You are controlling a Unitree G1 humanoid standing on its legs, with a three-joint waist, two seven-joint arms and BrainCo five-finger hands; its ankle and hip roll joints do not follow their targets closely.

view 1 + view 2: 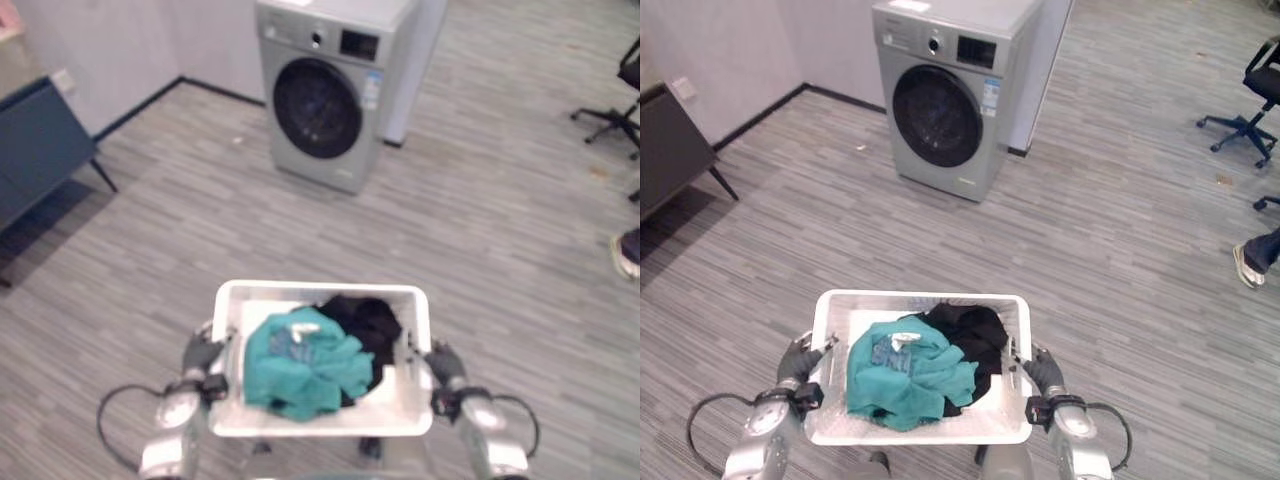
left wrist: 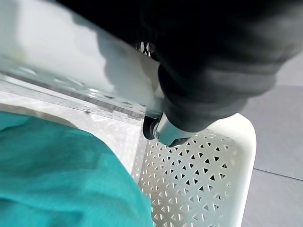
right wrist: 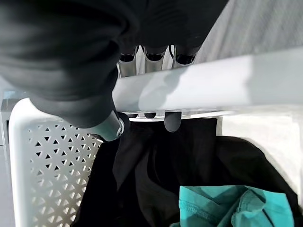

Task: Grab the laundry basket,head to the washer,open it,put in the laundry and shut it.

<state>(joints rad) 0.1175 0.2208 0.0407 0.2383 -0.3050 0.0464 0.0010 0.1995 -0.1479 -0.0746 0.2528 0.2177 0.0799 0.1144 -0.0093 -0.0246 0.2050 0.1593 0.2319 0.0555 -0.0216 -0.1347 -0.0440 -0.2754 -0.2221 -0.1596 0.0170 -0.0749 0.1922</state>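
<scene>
A white laundry basket (image 1: 921,432) sat at the bottom centre of the head views, carried between the two hands. The left hand (image 1: 800,362) was at the basket's left rim, low in the frame, and the right hand (image 1: 1038,370) at its right rim. In the right wrist view the right hand's fingers (image 3: 152,53) ran over the top of the white rim and their dark tips came out below it, so that hand was curled round the basket's rim. In the left wrist view the left hand (image 2: 213,61) pressed against the rim with its thumb (image 2: 165,132) showing at the inside wall, but its fingers were hidden behind the rim and I cannot tell how they were set.

Inside the basket lay a teal garment (image 1: 902,375) on the left and towards the front, bunched up, with a black garment (image 1: 975,335) beside it on the right and towards the back; the two touched and partly overlapped. The basket's walls were pierced with small triangular holes.

A grey washer (image 1: 950,95) stood at the upper centre of the frame, well apart from the basket, its round dark door (image 1: 931,116) closed. A dark cabinet (image 1: 35,140) showed at the upper left edge, an office chair (image 1: 1250,110) at the upper right, and a person's shoe (image 1: 1245,266) at the right edge. The grey striped floor (image 1: 1120,230) lay between the basket and the washer.
</scene>
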